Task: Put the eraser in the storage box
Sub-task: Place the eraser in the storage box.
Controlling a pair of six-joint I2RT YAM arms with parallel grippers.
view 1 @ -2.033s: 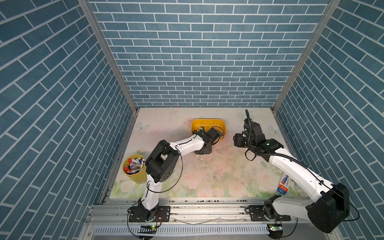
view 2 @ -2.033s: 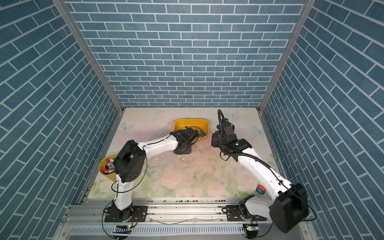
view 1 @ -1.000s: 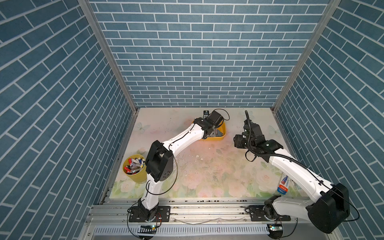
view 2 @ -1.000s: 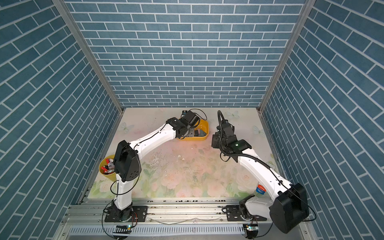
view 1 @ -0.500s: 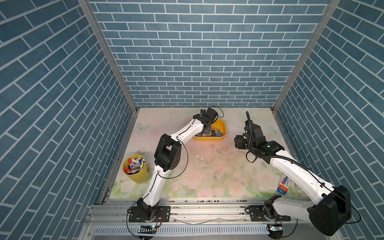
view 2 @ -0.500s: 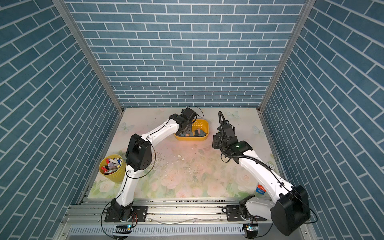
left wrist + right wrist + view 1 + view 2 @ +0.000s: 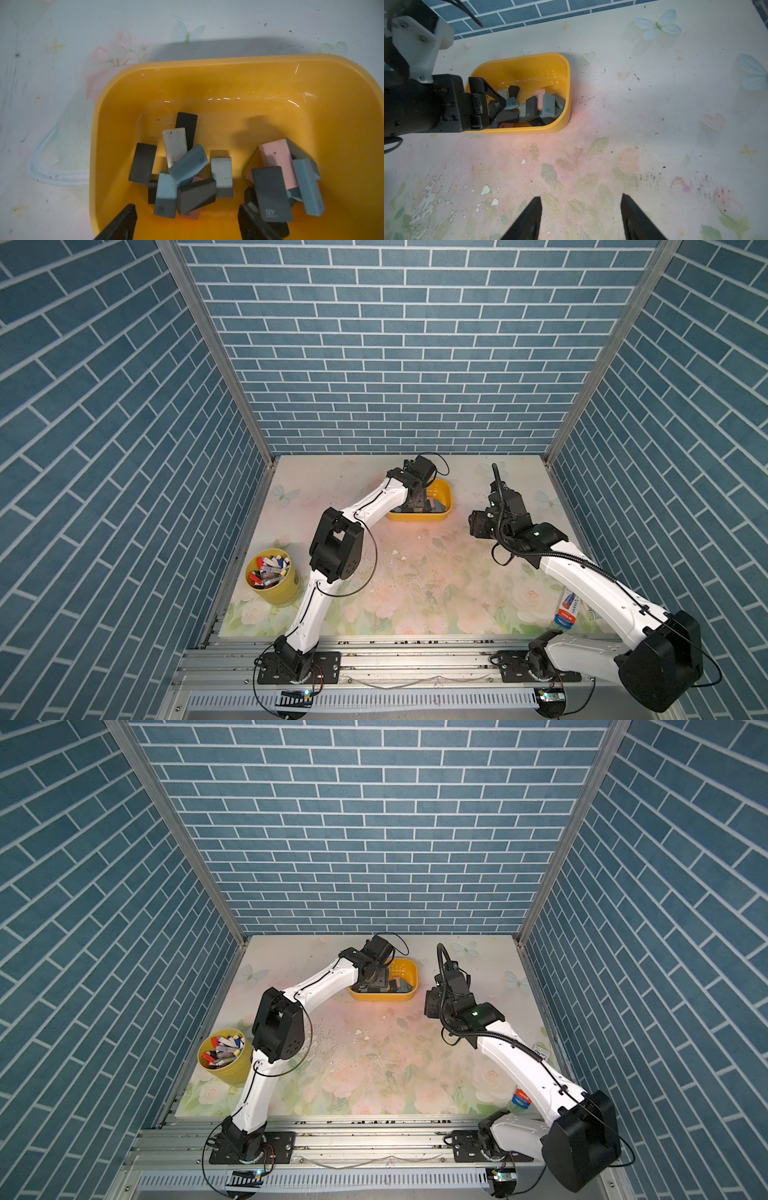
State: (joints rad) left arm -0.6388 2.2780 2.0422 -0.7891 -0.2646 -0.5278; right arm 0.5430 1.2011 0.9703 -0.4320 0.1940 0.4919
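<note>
Working outward from the near rail. Logged round yellow cup (image 7: 279,593) of pens at near left corner of tabletop (image 7: 415,572); contents too small to sort. Logged red, white and blue tube (image 7: 566,608) at near right, partly hidden behind right arm; label unreadable.

Mid-tabletop: found right fingers (image 7: 529,218) spread wide, nothing between them, hanging over bare, scuffed floral surface, well apart from storage box (image 7: 568,93). Bases cut off by frame edge in own wrist view; hard to make out against dark housing in both top views.

Far side: storage box (image 7: 446,494) near back wall, far-left portion covered by left wrist in both top views. Found left fingers (image 7: 122,222) spread apart above box interior, pinching nothing; only tips in frame in own wrist view.

Heap of erasers (image 7: 188,164) inside box: grey, blue, pink, white, black, some stamped 4B, stacked and tilted on each other, lowest ones half buried. All visible erasers inside box. Cannot tell which single eraser counts as the task's.
</note>
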